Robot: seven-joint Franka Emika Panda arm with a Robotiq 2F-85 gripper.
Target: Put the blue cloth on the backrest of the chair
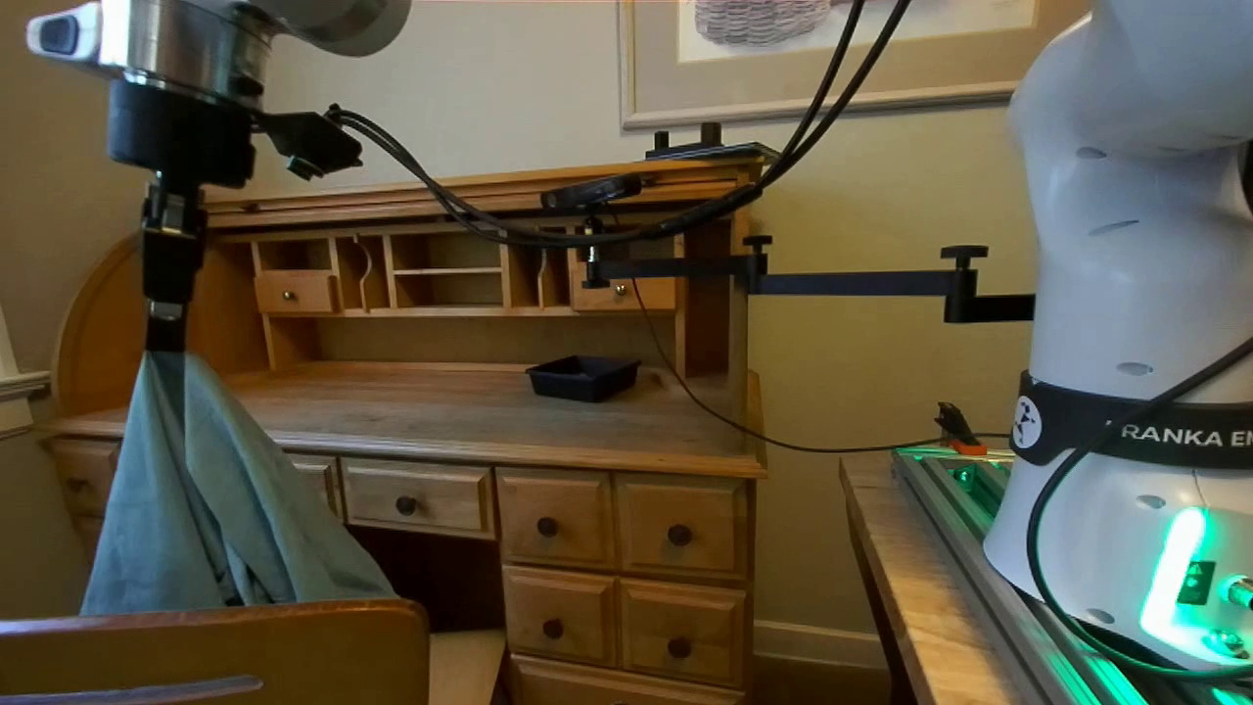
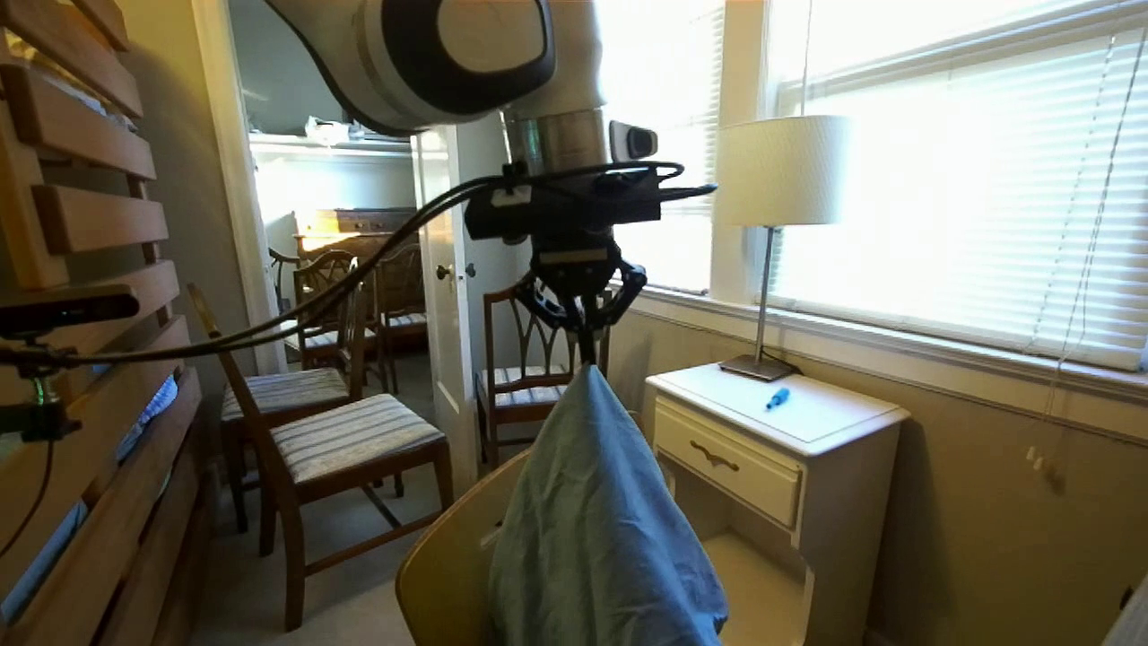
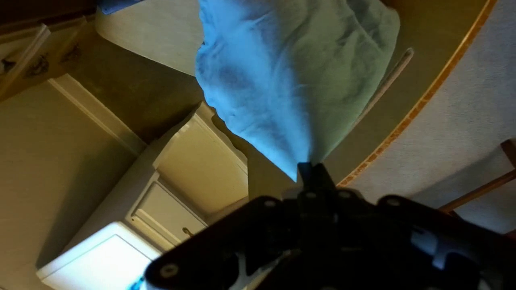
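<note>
The blue cloth (image 1: 235, 499) hangs down in folds from my gripper (image 1: 166, 333), which is shut on its top. In an exterior view the cloth's lower end is hidden behind the top edge of the wooden chair's backrest (image 1: 215, 656). In an exterior view the cloth (image 2: 601, 529) hangs in front of the backrest (image 2: 448, 556), below my gripper (image 2: 587, 345). In the wrist view the fingertips (image 3: 312, 171) pinch a corner of the cloth (image 3: 262, 80), which overlaps the slotted backrest (image 3: 419, 96). I cannot tell whether cloth and backrest touch.
A roll-top desk (image 1: 440, 416) with a black tray (image 1: 582, 379) stands behind the cloth. A white nightstand (image 2: 780, 422) with a lamp (image 2: 780, 170) stands beside the chair. A striped-seat chair (image 2: 359, 440) is nearby. A camera mount (image 1: 852, 284) extends from the robot's side.
</note>
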